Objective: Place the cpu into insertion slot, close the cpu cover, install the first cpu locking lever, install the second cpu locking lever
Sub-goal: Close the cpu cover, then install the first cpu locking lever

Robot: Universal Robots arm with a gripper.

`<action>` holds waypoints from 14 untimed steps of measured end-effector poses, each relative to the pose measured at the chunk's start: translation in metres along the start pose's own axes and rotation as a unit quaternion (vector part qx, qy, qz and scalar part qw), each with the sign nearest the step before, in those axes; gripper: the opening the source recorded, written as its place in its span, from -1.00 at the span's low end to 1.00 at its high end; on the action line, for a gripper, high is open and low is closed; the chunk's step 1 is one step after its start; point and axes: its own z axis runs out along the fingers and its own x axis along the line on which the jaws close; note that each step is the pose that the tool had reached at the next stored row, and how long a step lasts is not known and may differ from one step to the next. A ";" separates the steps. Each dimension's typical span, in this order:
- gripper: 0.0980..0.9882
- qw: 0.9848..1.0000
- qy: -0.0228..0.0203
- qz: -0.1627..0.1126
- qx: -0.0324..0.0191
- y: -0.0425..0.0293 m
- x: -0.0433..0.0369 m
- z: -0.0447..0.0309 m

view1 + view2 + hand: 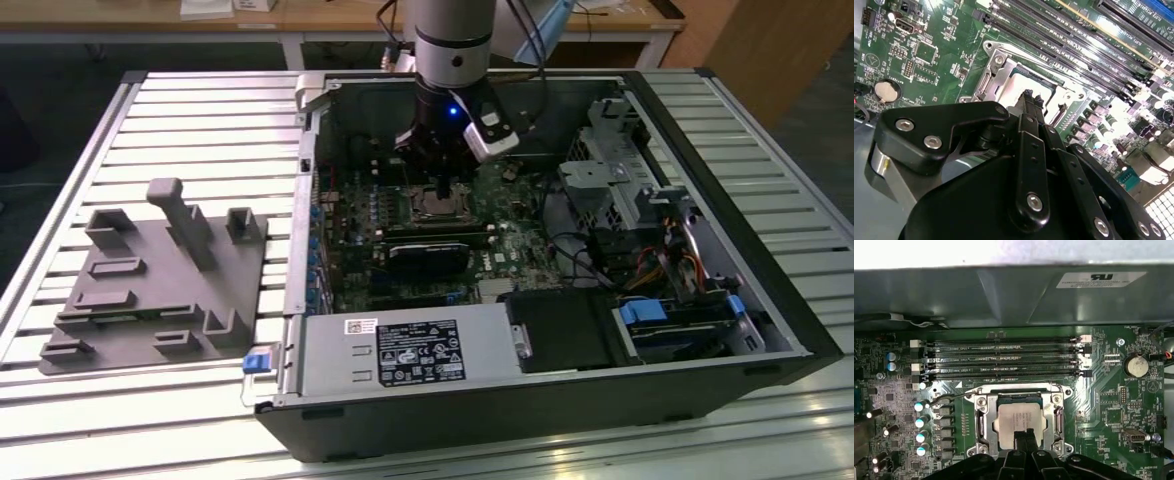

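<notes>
The cpu [1021, 417] lies flat in the insertion slot [1019, 391] on the green motherboard, its pale metal top showing. The silvery cpu cover [985, 417] lies down around it as a frame. A thin wire locking lever [946, 398] sticks out from one corner of the socket. My gripper [1024, 436] hangs just above the cpu's edge, fingers shut together with nothing between them. In the second wrist view the gripper [1030, 97] points at the cpu [1019, 92] inside the cover [996, 75]. In the exterior view the gripper [439, 186] stands over the cpu [437, 208].
The open computer case [787, 330] lies on a slatted table. Memory slots [1004, 360] run beside the socket, and a black card [427, 255] sits nearer the camera. A power supply [400, 355] and drive bays [667, 320] fill the front. A grey fixture [147, 290] lies at the exterior view's left.
</notes>
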 end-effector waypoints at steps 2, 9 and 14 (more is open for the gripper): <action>-0.98 1.000 0.000 0.000 0.000 -0.0001 0.0000 -0.0003; -0.98 1.000 0.000 0.000 0.000 -0.0001 -0.0002 -0.0071; -0.98 1.000 0.000 0.000 0.000 -0.0002 -0.0003 -0.0079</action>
